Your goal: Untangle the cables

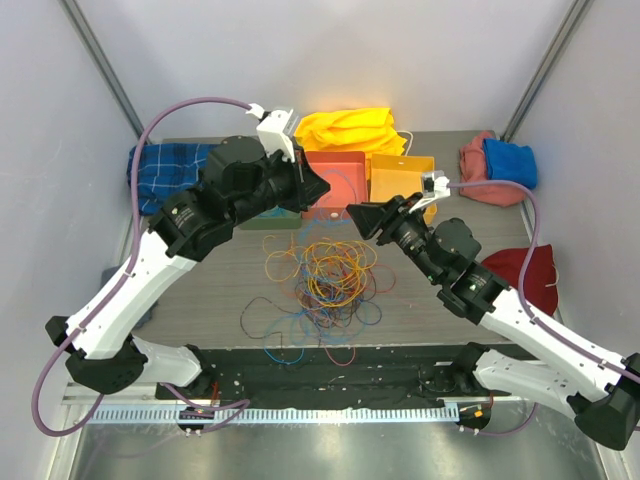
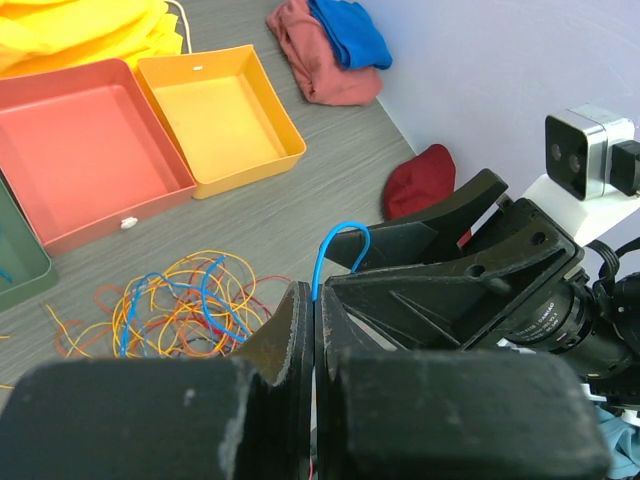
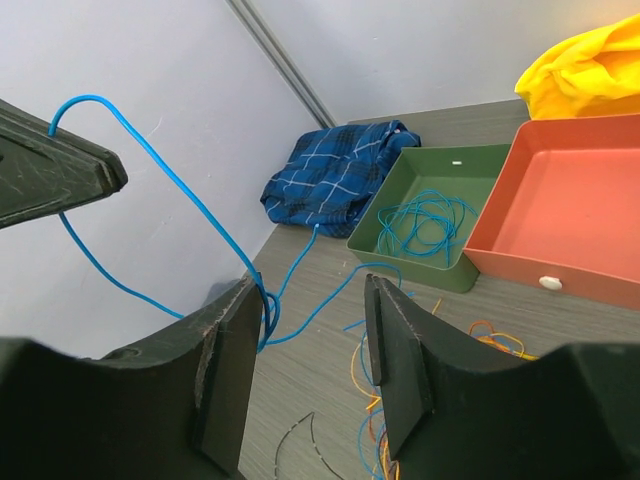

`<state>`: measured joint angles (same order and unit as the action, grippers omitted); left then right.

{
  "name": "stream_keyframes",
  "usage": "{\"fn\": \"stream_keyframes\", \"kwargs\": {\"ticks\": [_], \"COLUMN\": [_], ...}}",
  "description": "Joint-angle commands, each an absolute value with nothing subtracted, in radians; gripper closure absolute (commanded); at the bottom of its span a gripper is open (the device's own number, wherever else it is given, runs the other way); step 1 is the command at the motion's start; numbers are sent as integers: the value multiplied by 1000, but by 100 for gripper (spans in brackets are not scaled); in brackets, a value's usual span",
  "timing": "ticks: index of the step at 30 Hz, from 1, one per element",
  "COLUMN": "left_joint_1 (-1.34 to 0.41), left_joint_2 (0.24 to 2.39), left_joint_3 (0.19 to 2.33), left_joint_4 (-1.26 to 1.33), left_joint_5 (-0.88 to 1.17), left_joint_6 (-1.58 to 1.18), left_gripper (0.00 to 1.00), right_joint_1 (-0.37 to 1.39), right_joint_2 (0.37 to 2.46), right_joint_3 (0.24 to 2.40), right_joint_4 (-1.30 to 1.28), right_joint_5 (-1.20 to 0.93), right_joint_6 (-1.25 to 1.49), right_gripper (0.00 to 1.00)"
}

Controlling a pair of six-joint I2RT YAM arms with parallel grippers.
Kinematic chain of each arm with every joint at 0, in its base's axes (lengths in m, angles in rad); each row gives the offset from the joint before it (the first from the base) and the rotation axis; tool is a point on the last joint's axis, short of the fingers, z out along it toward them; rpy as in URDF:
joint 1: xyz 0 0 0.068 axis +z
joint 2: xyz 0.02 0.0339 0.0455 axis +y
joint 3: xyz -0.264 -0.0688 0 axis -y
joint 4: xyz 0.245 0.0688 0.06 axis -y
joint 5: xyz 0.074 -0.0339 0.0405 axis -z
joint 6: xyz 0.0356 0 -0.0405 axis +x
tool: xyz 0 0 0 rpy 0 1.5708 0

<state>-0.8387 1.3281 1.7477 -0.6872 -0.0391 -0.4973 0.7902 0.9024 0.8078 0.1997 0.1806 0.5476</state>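
The step in hand looks like pulling 1 strand free of the tangle. The left gripper is clamped tight on a blue cable, held up in the air in front of the red tray. A short loop of the cable arches over the fingertips.

From there the strand drops to the right gripper, which hangs at that tray's front right corner, nose to nose with the left one. Its 2 jaws stand part-way apart and grip nothing. The blue cable lies against the inner face of 1 finger (whether it presses or merely brushes cannot be told), then trails down towards the table.

The rest of the cables, orange, yellow, red and blue, lie in a loose heap in front of the red tray, toward the arms. Left of the red tray, a green tray holds a few blue strands, so the sorting seems partly done, with most of the heap left.

The next move probably calls for the right jaws to pinch the blue strand. The 2 arms could then draw it clear without dragging its neighbours along.
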Motion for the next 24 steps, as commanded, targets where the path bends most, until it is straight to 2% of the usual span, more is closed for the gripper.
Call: {"fn": "stream_keyframes", "kwargs": {"ticks": [1,4,9,24], "left_joint_1": [-845,-845,-845,-850], "left_joint_2": [1302,1302,1305,1302], "left_joint_3": [1744,1738,1729,1736], "left_joint_4": [-638,-640,-637,-630], "left_joint_5": [-25,-31,-38,-12], "left_joint_6": [-500,-499,-497,-509], "left_gripper": [100,100,100,100], "right_joint_1": [793,795,795,793], "right_joint_2": [887,870,859,879], "right_joint_3": [796,795,782,776], "right_joint_4": [224,213,199,167], "right_joint_5": [184,189,189,218], "right_joint_6": [561,560,564,565], "right_gripper": [41,35,34,42]}}
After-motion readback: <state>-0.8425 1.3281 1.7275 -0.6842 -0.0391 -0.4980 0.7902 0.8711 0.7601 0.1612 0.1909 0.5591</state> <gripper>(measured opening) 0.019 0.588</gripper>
